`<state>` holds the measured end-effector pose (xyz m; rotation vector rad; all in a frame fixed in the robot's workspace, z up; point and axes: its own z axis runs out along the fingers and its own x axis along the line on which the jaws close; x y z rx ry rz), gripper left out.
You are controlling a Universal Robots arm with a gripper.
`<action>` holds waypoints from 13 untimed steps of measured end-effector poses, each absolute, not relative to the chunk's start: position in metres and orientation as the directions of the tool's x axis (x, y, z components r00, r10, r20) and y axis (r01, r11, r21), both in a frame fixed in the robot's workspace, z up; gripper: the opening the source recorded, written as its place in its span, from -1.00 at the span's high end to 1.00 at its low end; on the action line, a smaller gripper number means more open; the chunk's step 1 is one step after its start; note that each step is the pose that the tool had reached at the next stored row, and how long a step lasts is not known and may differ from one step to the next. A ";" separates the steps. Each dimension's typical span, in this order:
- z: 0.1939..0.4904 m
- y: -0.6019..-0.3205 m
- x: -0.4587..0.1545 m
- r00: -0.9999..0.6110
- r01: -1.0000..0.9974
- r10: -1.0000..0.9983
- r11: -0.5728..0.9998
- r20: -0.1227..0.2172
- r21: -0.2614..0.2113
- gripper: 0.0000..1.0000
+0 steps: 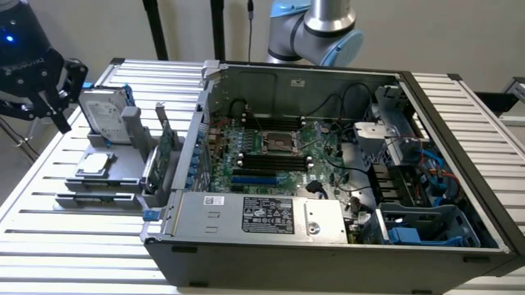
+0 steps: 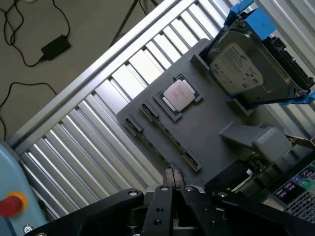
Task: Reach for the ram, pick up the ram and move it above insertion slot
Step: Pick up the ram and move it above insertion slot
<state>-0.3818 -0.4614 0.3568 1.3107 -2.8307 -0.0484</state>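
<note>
Black jaws are sitting pressed together, holding nothing. Just ahead of their tips the ram (image 2: pixel 170 137), a thin green stick, is standing on edge in the grey holder (image 2: pixel 216 115) on the surface (image 2: pixel 118 73). To grab it well, I think the jaws are needing to open wide, line up with its long sides and close gently around its middle, keeping it straight.

An open computer case (image 1: pixel 328 264) sits on the slatted metal surface (image 1: pixel 49 215), motherboard (image 1: pixel 271 153) exposed, power supply (image 1: pixel 254 215) along its near wall; at the exterior view's left a grey tray (image 2: pixel 211 142) carries an upright hard drive (image 1: pixel 107 117), a flat processor chip (image 2: pixel 178 94) and a green card (image 1: pixel 166 144) on edge; a black power adapter (image 2: pixel 55 46) lies on the floor (image 2: pixel 83 29).
</note>
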 end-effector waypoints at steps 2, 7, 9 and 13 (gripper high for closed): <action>0.357 -0.461 -0.382 -0.618 -0.786 -0.786 0.617 0.007 0.037 0.79; 0.358 -0.461 -0.382 -0.544 -0.838 -0.839 0.544 0.007 0.037 0.79; 0.358 -0.461 -0.382 -0.513 -0.857 -0.858 0.513 0.007 0.037 0.79; 0.358 -0.461 -0.382 -0.450 -0.892 -0.893 0.450 0.007 0.037 0.79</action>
